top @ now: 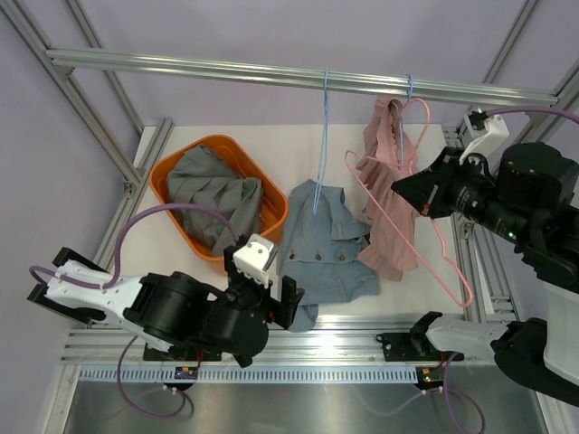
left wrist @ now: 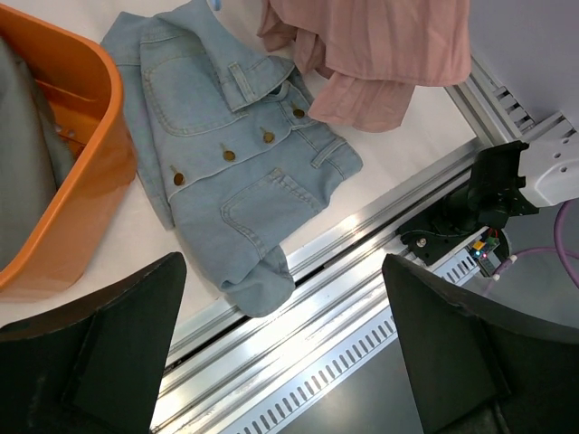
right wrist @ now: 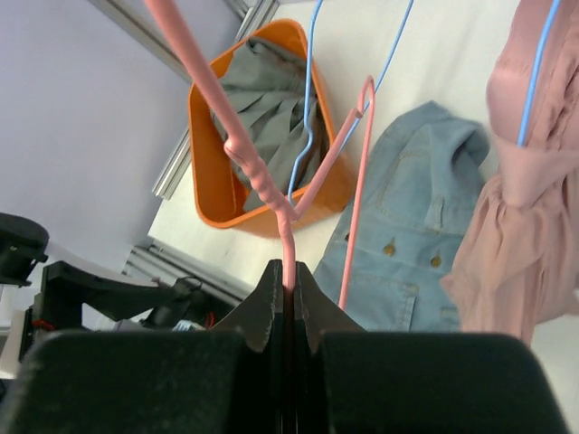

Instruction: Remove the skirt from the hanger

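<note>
Your left gripper hovers high over the table's near edge, its fingers spread wide with nothing between them, above the aluminium frame rail. Just beyond it, a rectangular orange plastic tub holds a crumpled grey garment and sits close to the left frame. Beside the tub, a light-blue denim jacket lies flat on the white tabletop, one sleeve reaching that near rail. A thin blue wire hanger hangs above the jacket from the overhead aluminium bar.

To the jacket's right, the pink pleated skirt hangs from the same bar. Its hem hangs free above the table, over the jacket's edge. Your right gripper is pinched tight on the stem of a large pink wire hanger, held tilted in front of the skirt. The skirt is not on that hanger. Bare tabletop shows between the skirt's hem, the near rail and the right frame.
</note>
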Available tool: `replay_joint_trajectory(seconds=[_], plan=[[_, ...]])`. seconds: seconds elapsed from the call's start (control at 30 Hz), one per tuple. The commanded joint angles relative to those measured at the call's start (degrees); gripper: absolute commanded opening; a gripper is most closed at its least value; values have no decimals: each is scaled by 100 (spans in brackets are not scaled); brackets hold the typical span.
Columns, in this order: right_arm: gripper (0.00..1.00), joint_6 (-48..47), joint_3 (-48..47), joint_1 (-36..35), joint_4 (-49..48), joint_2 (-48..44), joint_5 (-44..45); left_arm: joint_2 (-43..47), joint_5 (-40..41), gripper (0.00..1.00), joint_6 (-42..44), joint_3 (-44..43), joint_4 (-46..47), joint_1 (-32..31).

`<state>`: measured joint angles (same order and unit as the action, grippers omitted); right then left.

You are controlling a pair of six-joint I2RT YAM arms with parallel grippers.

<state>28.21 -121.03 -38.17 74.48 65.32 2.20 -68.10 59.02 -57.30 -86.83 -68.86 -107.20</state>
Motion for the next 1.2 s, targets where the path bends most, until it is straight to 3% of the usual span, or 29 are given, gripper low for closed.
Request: replay_joint_trajectory(seconds=[0.0,0.27,0.5,0.8,1.0,1.17], plan=[[0,-526,-113,38,-547,621,421,349,242,94,-342,375,321,-3],[0,-843,-1131,29,-978,2035,1308,683,-66,95,-651,1044,259,6],[0,-1019,-1309,117,-1427,2503,2020,1026,-67,99,-879,1800,311,6],[0,-975,-791,222,-2025,2345,2294,1895,-443,99,-512,2740,1136,278],[0,-756,-624,407,-2033,2451,2136,1949,-1165,99,140,3075,1735,832],[0,-562,104,407,-2235,2223,2066,1669,-1918,99,578,2970,1911,1551]])
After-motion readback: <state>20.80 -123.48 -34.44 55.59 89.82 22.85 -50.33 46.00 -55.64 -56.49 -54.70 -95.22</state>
